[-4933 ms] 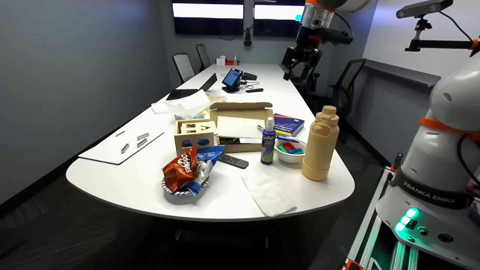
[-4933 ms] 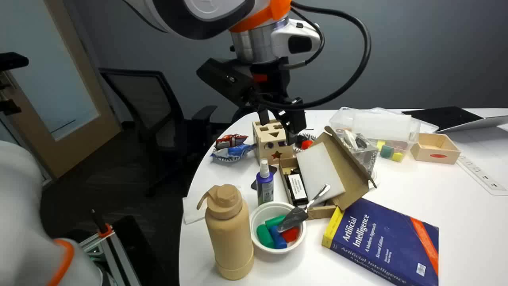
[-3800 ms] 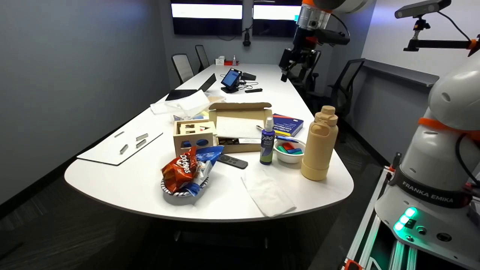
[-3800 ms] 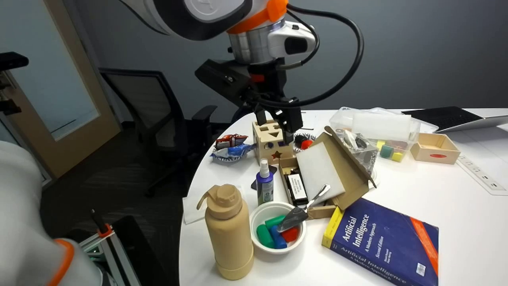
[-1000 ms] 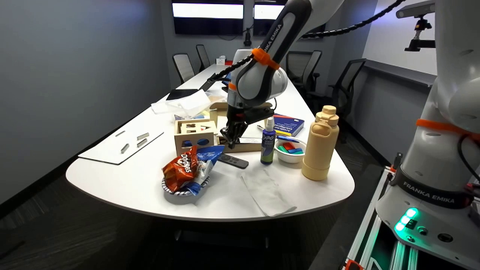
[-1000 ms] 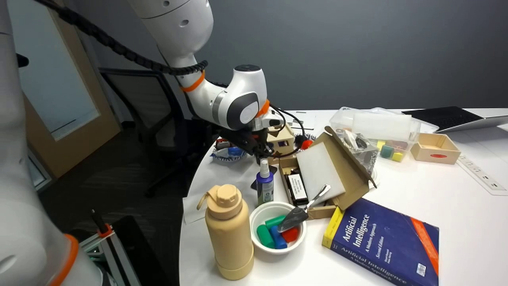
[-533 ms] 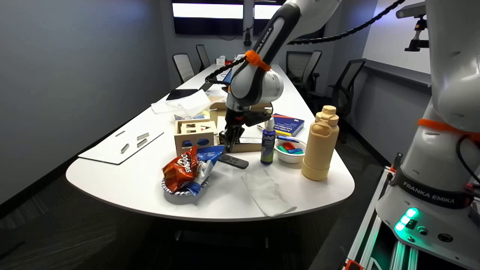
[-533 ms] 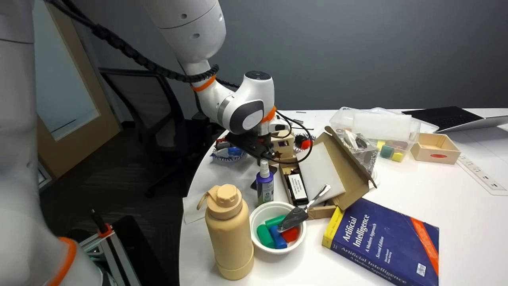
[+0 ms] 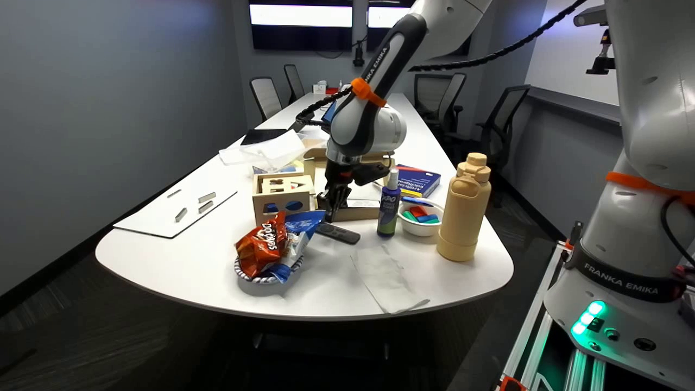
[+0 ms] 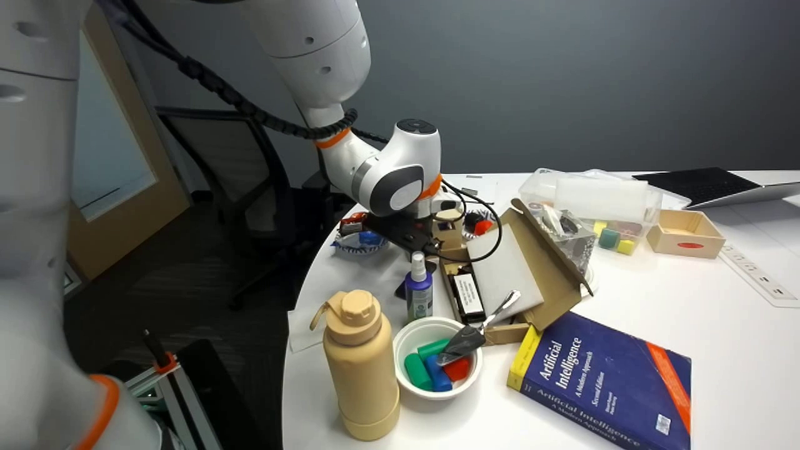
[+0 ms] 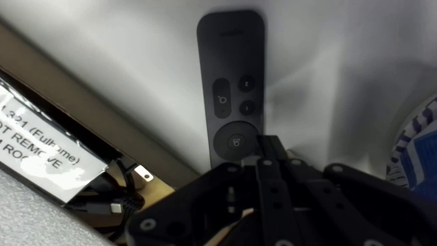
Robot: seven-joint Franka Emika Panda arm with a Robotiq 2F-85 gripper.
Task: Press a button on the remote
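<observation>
In from the counter's (image 9: 163, 277) rounded end, the black remote (image 11: 232, 58) lies flat between an Expo spray bottle (image 9: 388, 214) and a striped basket (image 9: 258, 281). The gripper (image 11: 268, 138) hangs over it, fingers together and nothing between them; seen from the wrist, the tips are at the rim of its round pad (image 11: 232, 141), and I can't tell whether they touch. The basket holds a Doritos bag (image 9: 263, 247) and a blue snack bag (image 9: 304, 222). Farther in, an open cardboard box (image 10: 556, 287) holds a white foam sheet (image 10: 506, 269), black cables (image 11: 131, 201) and a labelled packet (image 11: 44, 147). By the edge nearest the arm's base (image 9: 624, 304), beside a tan bottle (image 9: 464, 214), a white bowl (image 10: 405, 342) holds green, blue and red blocks (image 10: 439, 374) under a cake server (image 10: 462, 344). Toward the opposite edge, a clear plastic bin (image 10: 540, 187) contains yellow and teal blocks (image 10: 609, 239).
</observation>
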